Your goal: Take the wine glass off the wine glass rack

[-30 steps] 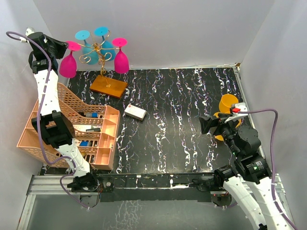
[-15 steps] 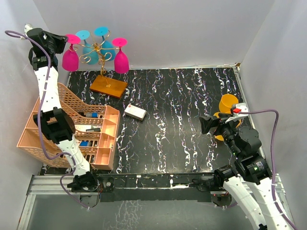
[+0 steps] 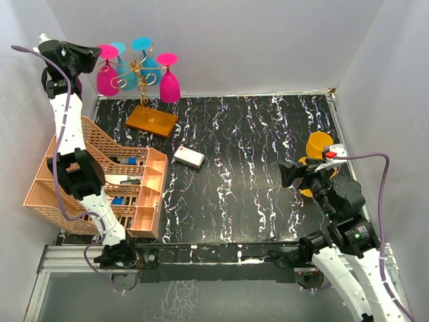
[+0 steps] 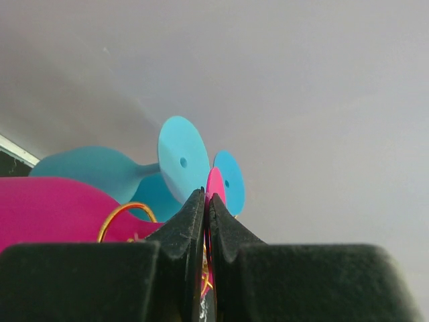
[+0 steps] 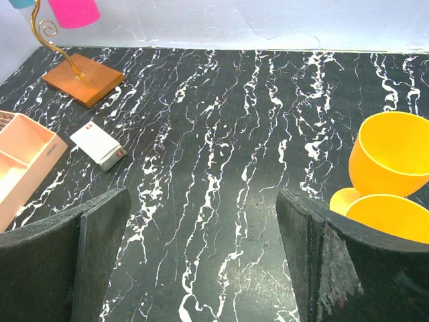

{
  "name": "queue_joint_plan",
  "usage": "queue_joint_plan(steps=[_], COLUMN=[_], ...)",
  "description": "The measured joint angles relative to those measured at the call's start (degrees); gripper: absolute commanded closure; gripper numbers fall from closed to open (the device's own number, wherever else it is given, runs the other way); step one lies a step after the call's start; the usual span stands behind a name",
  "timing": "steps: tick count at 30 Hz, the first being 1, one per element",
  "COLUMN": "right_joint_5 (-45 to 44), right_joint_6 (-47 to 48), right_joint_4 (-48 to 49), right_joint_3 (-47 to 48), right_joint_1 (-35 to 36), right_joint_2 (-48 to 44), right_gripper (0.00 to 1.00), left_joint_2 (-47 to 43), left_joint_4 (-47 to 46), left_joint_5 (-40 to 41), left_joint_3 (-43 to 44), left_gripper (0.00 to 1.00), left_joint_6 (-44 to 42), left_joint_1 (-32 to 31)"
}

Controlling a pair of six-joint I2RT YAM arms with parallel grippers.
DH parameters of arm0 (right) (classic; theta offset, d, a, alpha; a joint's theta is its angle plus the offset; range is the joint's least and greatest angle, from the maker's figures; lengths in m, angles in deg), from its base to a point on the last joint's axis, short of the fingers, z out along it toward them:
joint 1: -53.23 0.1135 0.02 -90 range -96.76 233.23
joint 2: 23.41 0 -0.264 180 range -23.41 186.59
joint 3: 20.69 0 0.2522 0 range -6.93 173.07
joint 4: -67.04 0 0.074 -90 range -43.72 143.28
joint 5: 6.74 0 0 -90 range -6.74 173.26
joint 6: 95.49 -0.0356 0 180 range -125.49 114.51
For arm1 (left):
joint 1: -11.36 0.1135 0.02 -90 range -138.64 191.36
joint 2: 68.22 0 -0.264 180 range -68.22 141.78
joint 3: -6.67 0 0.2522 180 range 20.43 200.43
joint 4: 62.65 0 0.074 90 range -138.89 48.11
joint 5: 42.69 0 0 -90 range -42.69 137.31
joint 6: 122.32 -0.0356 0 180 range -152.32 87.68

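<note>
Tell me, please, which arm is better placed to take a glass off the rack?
Left. The left gripper is shut on the foot of the pink glass at the rack; the right gripper is open by the yellow cups.

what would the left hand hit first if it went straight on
The left hand grips the pink glass; straight on it would probably meet the foot of the nearer blue glass, though depth is unclear.
</note>
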Motion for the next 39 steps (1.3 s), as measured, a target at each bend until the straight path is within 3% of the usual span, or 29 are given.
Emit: queue_joint_plan(steps=[14,24,33,39], right_joint_5=[0.02,0.04,0.04,0.07], right_joint_6=[0.04,0.11,0.13,0.11], right_joint_4=[0.02,0.02,0.07,0.07], right_joint_3=[0.00,0.00,0.00,0.00], right_joint_1=[0.00,0.00,0.63,1.09], right_joint_2=[0.09,0.07,-0.22,-0.20], right_gripper=[0.01,0.01,0.01,0.01], left_joint_2=[-2.10,-12.74,-26.45,-30.51], left_joint_4=[-1.01,2.03,6.21,10.27], left_joint_5=[-3.78,-2.34,8.59,14.51], left_joint_3=[-4.55,-11.45,-19.85,-17.57], left_gripper=[1.00,1.00,1.00,1.00], left_joint_6=[1.49,-1.14,-6.34,-10.29], left_joint_1=[0.00,0.00,0.00,0.00])
